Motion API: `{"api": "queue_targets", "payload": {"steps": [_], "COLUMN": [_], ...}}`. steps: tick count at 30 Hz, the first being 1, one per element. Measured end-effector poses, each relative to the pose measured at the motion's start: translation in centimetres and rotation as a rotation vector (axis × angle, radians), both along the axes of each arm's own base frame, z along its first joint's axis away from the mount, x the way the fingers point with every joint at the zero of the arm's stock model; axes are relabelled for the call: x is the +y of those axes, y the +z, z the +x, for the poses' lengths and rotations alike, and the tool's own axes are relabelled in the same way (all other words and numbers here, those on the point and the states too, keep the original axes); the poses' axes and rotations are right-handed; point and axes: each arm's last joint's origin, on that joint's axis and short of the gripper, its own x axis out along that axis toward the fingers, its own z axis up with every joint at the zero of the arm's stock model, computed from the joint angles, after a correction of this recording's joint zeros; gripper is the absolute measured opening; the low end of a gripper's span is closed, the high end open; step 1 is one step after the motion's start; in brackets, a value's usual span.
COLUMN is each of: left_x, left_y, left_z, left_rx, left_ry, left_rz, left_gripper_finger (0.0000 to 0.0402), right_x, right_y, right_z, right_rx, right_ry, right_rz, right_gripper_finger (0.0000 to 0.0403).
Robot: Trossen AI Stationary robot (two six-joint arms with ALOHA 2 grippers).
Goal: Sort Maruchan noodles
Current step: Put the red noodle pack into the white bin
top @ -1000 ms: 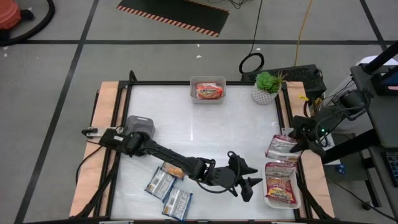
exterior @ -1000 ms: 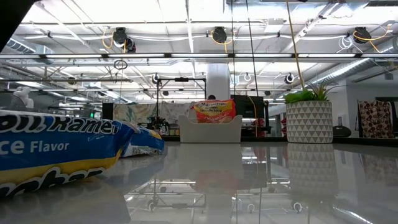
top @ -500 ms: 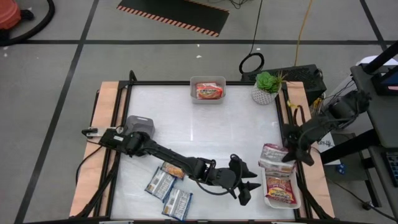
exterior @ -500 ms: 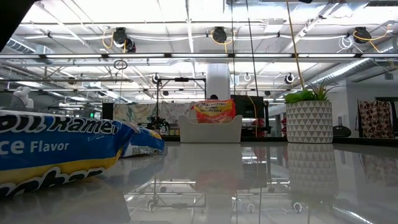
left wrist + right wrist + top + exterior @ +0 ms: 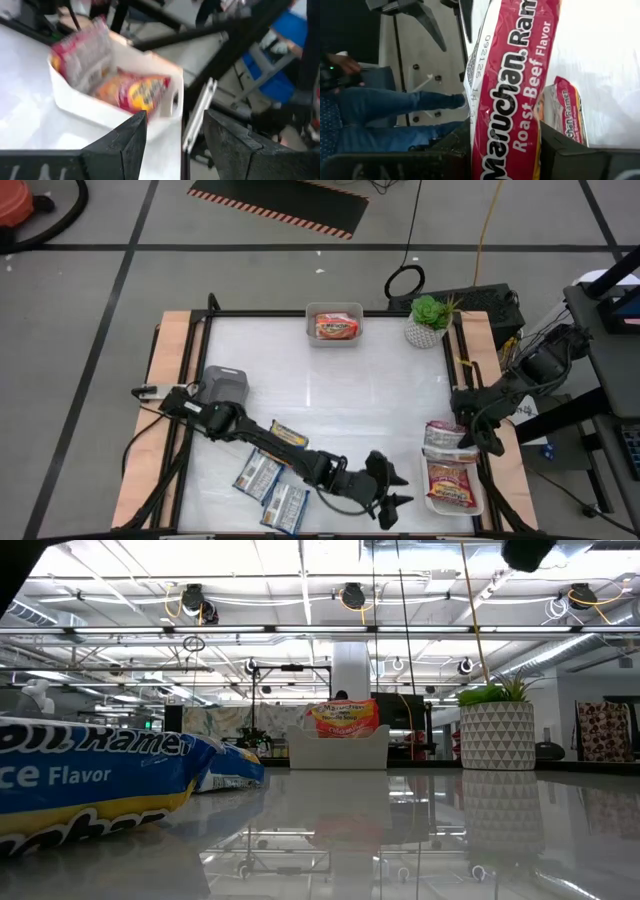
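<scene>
A maroon-and-silver Maruchan packet [image 5: 441, 435] is in my right gripper [image 5: 468, 432], shut on it at the table's right edge, just above the far end of a white tray [image 5: 478, 505]. That tray holds an orange-red packet [image 5: 452, 482]. My left gripper [image 5: 390, 494] is open near the near edge, left of the tray and touching nothing. Two blue packets [image 5: 258, 473] [image 5: 285, 506] and a third packet [image 5: 287, 434] lie flat beside the left arm. A grey tray [image 5: 312, 336] at the far edge holds an orange packet [image 5: 335, 326]. My right gripper pinches the maroon packet between its two fingers [image 5: 559, 150] at one short end [image 5: 506, 150]. The fingers come from the table's right side, slanting down, and lie along the packet. Its free end [image 5: 432, 430] reaches out over the table above the tray's far end.
A potted plant [image 5: 427, 321] stands at the far right corner. The table has a black frame and wooden side strips [image 5: 170, 360]. Its white middle [image 5: 330, 390] is bare. A person's legs in jeans [image 5: 395, 105] show beyond the right edge.
My right gripper has carried the maroon packet from the right edge toward the near edge, until it is over the white tray's far end. My left arm has swung toward the near edge, still open, uncovering the packet that lay under it.
</scene>
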Motion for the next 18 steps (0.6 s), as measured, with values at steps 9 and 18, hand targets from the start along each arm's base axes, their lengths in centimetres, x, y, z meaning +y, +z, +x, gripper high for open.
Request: {"api": "queue_targets", "payload": {"steps": [9,18], "left_x": [-0.1,1.8], "left_y": [-3.3,-4.7], "left_z": [1.2,2.6], "left_rx": [-0.029,-0.08], "left_ry": [0.02,0.049], "left_rz": [-0.026,-0.05], "left_gripper_finger": [0.026,0.028], "right_x": [0.6,0.7], "right_y": [0.0,0.0], "right_z": [-0.3,-0.8], "right_rx": [0.006,0.0], "right_ry": [0.032,0.089], "right_rz": [0.011,-0.011], "right_gripper_finger": [0.0107,0.0107]}}
